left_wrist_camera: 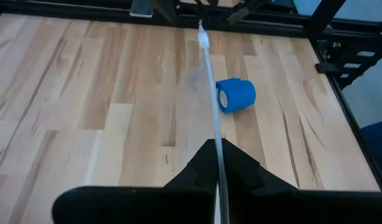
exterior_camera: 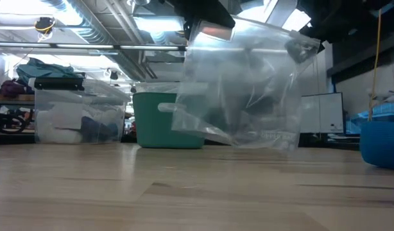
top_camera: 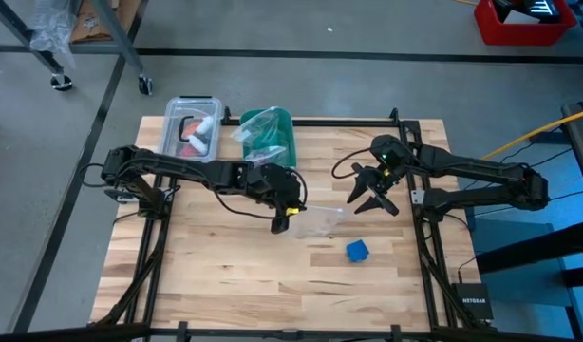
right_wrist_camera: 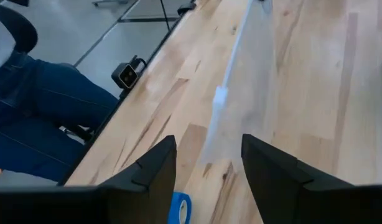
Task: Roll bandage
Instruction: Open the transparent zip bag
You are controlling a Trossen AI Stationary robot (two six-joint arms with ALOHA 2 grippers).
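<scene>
At the far left of the table [top_camera: 225, 285], near its back edge, a clear lidded box [top_camera: 193, 126] is sitting with red and white things inside. Just beside it to the right, a teal bin [top_camera: 280, 138] is standing with a crumpled clear wrapper [top_camera: 258, 127] poking out of its top.

The left arm is reaching in from the left side toward the table's middle. The left gripper [top_camera: 280, 224] is pinching shut on the edge of a clear plastic bag [top_camera: 322, 221], and the bag is hanging from it with a white zip strip [left_wrist_camera: 208, 74] running along its top. In the low view the bag [exterior_camera: 248, 83] is hanging above the wood, in front of the bin [exterior_camera: 160, 120].

The bandage [top_camera: 357, 251] is lying on the table as a small blue roll, in front of and a little to the right of the bag, well apart from both grippers; it is not inside the bag. In the left wrist view the roll [left_wrist_camera: 236, 96] is lying on its side just beyond the bag's edge.

The right arm is coming in from the right edge. The right gripper [top_camera: 374, 197] is hovering near the bag's right end with its fingers [right_wrist_camera: 147, 171] spread apart and nothing between them; whether it is touching the bag is unclear.

Beyond the table's near edge, in the right wrist view, a person's leg in blue jeans [right_wrist_camera: 41, 118] is showing.
</scene>
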